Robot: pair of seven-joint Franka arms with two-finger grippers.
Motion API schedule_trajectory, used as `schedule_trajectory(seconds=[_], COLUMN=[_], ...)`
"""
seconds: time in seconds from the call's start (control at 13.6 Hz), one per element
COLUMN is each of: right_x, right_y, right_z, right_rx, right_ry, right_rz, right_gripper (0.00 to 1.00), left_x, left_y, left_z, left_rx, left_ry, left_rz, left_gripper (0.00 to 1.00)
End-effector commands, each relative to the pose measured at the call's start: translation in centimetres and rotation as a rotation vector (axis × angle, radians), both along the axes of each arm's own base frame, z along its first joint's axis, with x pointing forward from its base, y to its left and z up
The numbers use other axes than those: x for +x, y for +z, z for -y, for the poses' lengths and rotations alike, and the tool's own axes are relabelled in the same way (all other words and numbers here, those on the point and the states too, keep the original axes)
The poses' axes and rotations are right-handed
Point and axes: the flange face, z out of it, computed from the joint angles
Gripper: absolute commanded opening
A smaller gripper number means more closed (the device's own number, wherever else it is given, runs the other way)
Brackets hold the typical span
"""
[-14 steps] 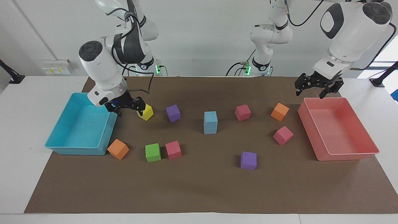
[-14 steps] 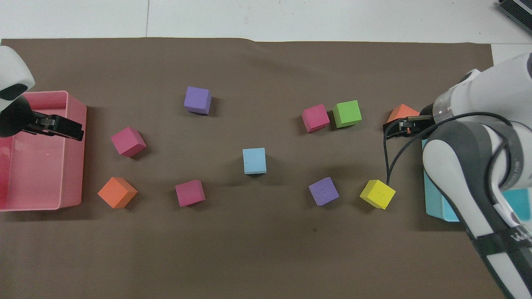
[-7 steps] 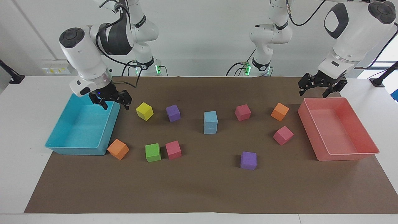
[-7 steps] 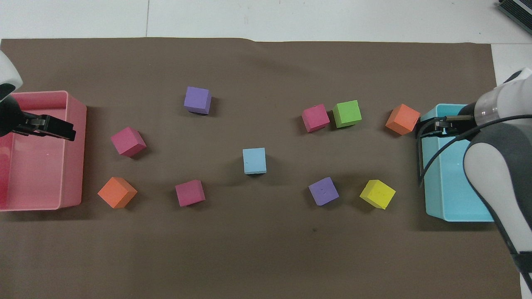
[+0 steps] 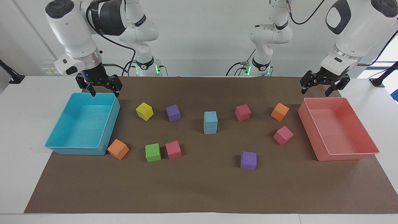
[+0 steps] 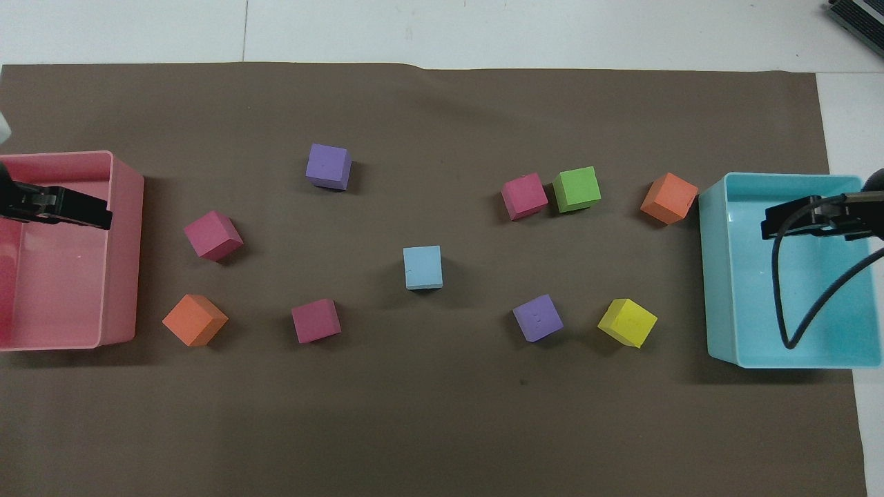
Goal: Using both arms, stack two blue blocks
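The right hand (image 5: 103, 91), open and empty, is hanging over the turquoise tray (image 5: 105, 141), the left hand (image 5: 321, 89) likewise over the pink tray (image 5: 348, 155), both well apart from the blue blocks (image 5: 210, 122) standing stacked mid-counter between them.

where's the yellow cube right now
The yellow cube sits on the brown mat toward the right arm's end of the table, between the turquoise tray and a purple cube.

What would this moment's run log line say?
stack: two light-blue foam cubes stacked mid-mat | left tool: open over pink tray | right tool: open over turquoise tray
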Motion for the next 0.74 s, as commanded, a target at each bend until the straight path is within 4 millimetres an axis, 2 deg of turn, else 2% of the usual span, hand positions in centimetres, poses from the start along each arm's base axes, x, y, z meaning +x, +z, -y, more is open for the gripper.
schedule_trajectory(seconds=[0.0,0.22,0.44,0.66], right_x=[-0.6,-2.0,-2.9,-3.0], right_y=[2.3,4.2,3.7,3.8], right_z=[0.0,0.4,1.8,2.0], right_rx=[-0.002,-0.004,-0.001,-0.001], right_ry=[0.02,0.019,-0.001,-0.004], right_rz=[0.008,0.042,0.025,0.02], right_gripper=[1.0,1.0,1.0,1.0], left_x=[-1.0,-1.3,-1.4,-1.5], left_y=[0.7,0.7,0.8,0.8], left_z=[0.1,0.0,0.1,0.1], left_rx=[0.021,0.021,0.021,0.021], left_ry=[0.012,0.012,0.009,0.007], left_rz=[-0.015,-0.02,-0.019,-0.023], left_gripper=[1.0,1.0,1.0,1.0])
